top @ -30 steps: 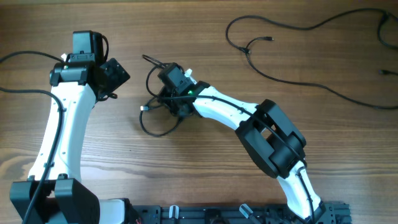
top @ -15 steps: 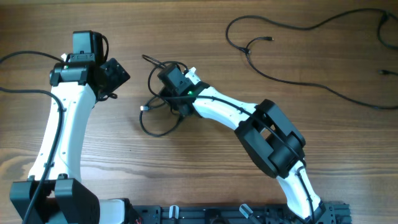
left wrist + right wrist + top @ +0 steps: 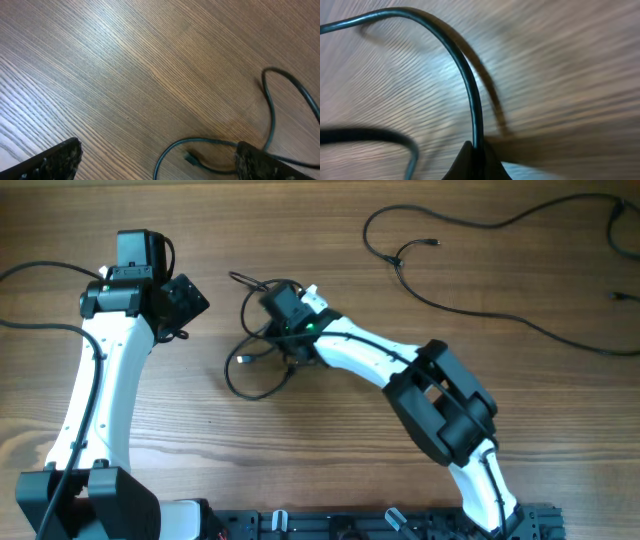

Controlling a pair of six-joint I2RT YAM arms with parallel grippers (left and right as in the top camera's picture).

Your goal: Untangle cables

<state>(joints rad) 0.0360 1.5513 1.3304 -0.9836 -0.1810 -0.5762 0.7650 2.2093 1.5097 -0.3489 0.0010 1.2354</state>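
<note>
The right gripper (image 3: 473, 162) is pinching down hard now, jaws closed on a thin black cable (image 3: 470, 90). The wrist view is showing that cord rising out from between the fingertips and arcing away over the wooden table (image 3: 300, 470). From above, the arm is reaching in over the tangled bundle of cables (image 3: 243, 375) lying near the middle of the table. The bundle's loops are spilling out to the left of the wrist. The arm is covering the knot, so I can't say which strand of the tangle it is gripping.

The left gripper (image 3: 157, 160) is hanging just beside the tangle, jaws spread wide and holding nothing. Its two fingers (image 3: 57, 160) are sitting far apart at the bottom of its own view. A curl of cable with a small plug (image 3: 190, 159) is lying on the wood between them, and another loop (image 3: 272, 110) is running off to the right.

Well apart, at the upper right, a long cable (image 3: 470, 225) is lying loose across the table.
</note>
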